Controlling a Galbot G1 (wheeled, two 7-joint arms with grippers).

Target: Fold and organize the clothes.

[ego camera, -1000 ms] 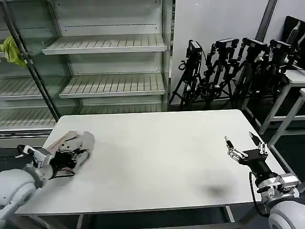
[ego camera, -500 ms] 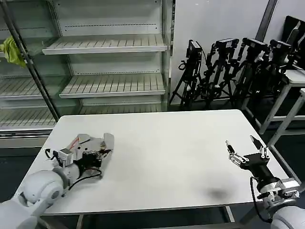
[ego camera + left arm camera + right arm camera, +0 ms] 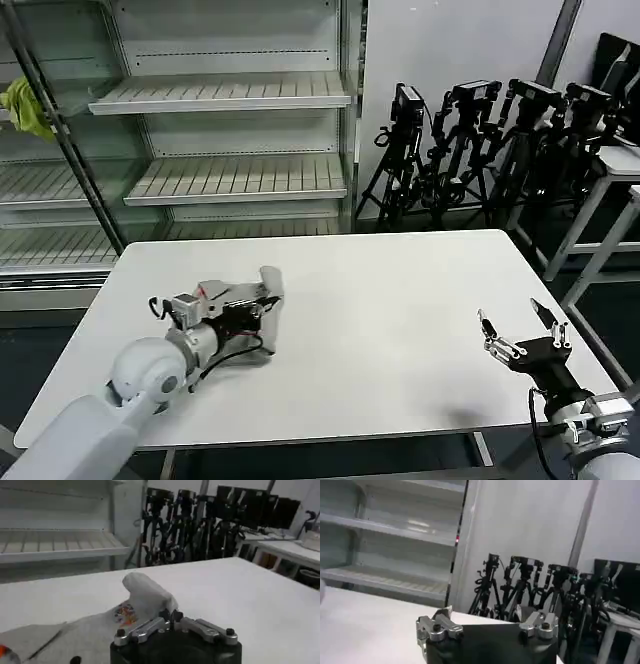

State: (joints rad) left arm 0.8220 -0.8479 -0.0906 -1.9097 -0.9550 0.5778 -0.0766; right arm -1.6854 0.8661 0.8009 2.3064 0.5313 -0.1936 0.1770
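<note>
Left end effector (image 3: 262,297) clenched on soft grey T-shirt (image 3: 245,290), bunched lump on left part of smooth white table (image 3: 400,320). Left wrist view catches cartoon print (image 3: 125,613). Right end effector (image 3: 522,327) spread wide, near right edge

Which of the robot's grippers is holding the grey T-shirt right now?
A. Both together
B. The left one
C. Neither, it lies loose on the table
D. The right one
B. The left gripper is shut on the bunched T-shirt over the table; the right gripper hovers open and empty near the table's right edge.
</note>
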